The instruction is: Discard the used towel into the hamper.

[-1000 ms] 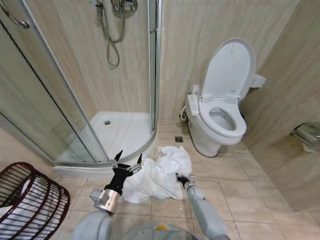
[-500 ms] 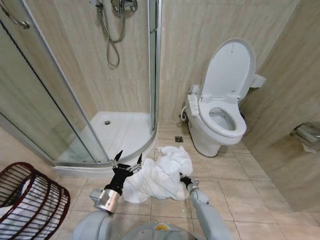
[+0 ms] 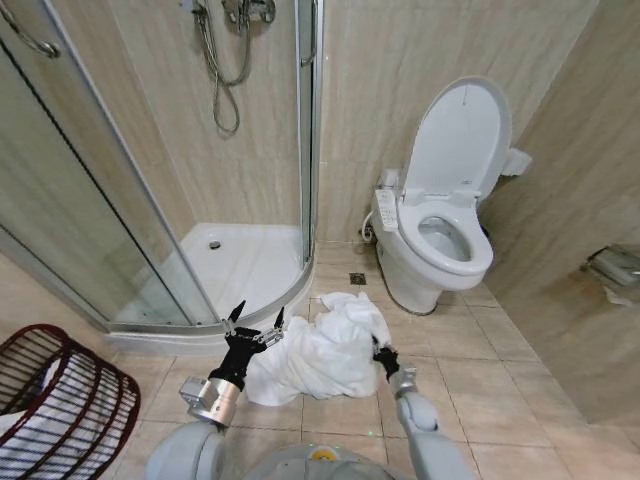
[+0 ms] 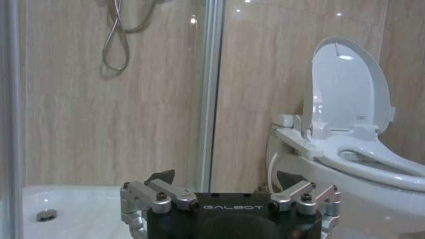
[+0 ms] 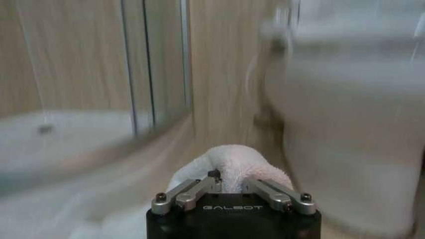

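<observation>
Nearest the robot, the hamper (image 3: 60,400) stands at its far left on the tiled floor (image 3: 500,370), its dark red-brown bars showing something white inside. A little farther out, the left tool (image 3: 253,328) hangs with its fingers spread apart and nothing between them, just beside the left edge of the crumpled white towel (image 3: 315,355). The right tool (image 3: 383,357) sits at the towel's right edge, and in the right wrist view its fingers are pinched onto a fold of the cloth. The bulk of the towel lies heaped on the floor between the two tools, well apart from the hamper. Beyond it stand the shower tray (image 3: 240,265) with its glass door (image 3: 100,200) and the toilet (image 3: 440,240) with its lid raised. Judged from this, the towel is gripped but not lifted clear; carrying it across to the hamper and dropping it in remain.
</observation>
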You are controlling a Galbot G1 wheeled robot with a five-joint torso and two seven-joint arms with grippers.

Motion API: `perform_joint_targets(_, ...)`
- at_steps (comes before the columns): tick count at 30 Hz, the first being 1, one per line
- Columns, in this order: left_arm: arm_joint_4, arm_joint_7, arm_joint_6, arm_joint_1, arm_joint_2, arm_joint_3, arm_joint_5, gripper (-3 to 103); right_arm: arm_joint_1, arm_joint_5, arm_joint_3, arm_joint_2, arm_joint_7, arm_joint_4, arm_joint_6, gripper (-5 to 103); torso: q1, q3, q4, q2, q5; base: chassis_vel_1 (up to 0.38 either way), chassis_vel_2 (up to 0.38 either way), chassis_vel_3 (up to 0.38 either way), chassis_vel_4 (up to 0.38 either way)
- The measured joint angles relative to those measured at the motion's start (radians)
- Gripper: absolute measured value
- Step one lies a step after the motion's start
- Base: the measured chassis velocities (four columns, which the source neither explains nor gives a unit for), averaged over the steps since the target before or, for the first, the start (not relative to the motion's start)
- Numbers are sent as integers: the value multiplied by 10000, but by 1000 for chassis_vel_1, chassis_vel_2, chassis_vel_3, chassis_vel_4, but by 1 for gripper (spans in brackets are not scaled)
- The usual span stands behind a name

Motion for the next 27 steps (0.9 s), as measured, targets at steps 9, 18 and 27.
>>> perform_joint_targets(9, 0, 1, 0, 1, 0, 0, 0, 100, -1411, -14, 956, -341, -1186, 3782, 78, 5, 0, 1, 0, 2, 3, 0, 0, 0, 0)
perform_joint_targets(18, 0, 1, -1, 1, 0, 0, 1, 100, -1372, 735, 2065, -959, -2177, 5567, 364, 5, 0, 1, -1, 2, -2, 0, 0, 0, 0)
perform_joint_targets(27, 0, 1, 0, 1, 0, 0, 0, 100, -856, 1212, 2441, -1195, -1859, 6272, 931, 5, 0, 2, 0, 1, -2, 0, 0, 0, 0)
